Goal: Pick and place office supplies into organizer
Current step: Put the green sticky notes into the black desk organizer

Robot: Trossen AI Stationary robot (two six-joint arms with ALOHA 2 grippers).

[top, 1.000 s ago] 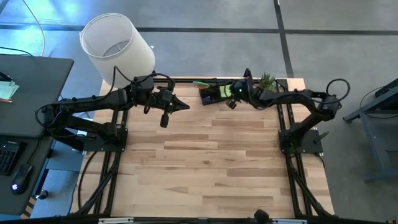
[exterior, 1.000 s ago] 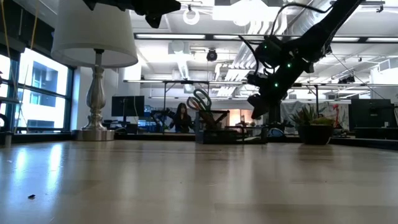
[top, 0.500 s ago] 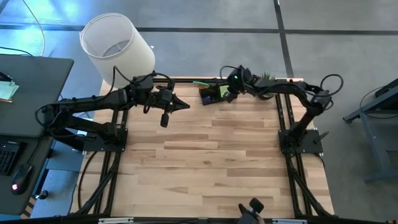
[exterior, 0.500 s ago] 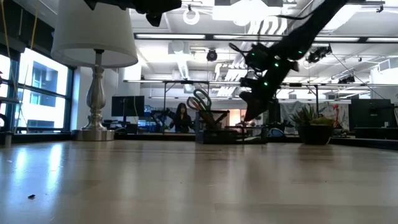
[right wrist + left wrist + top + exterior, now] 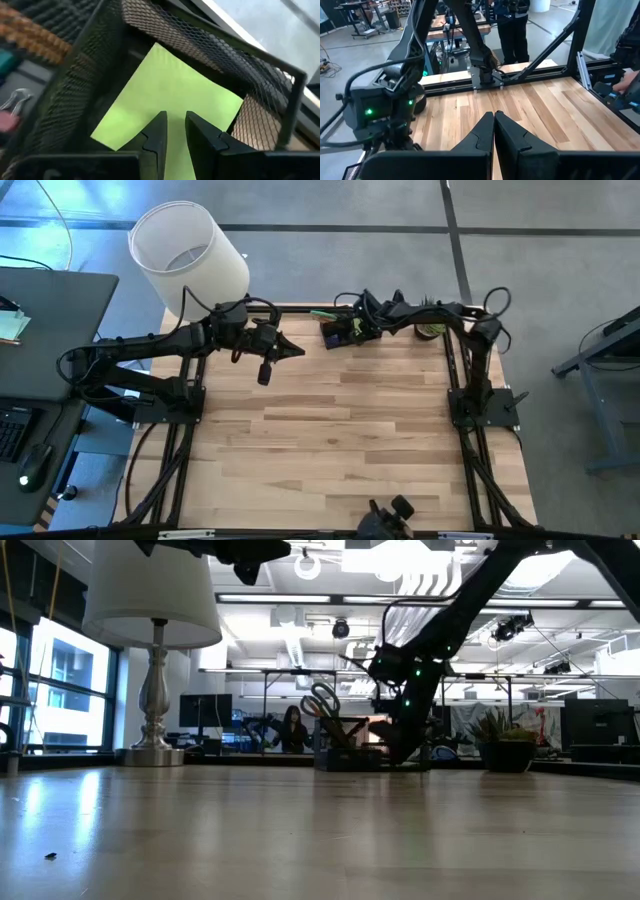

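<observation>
Right gripper sits over the organizer at the table's far edge, fingers slightly apart, nothing between them, just above the sticky pad lying flat in a mesh compartment. Pad looks light, soft-edged and slightly flexible; best pinched across opposite edges, though the walls crowd it. Left gripper hovers mid-table, fingers together, empty.

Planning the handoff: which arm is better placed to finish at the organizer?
Right. Its gripper is inside the organizer, over the green sticky pad. The left gripper hangs shut, away from it.
</observation>
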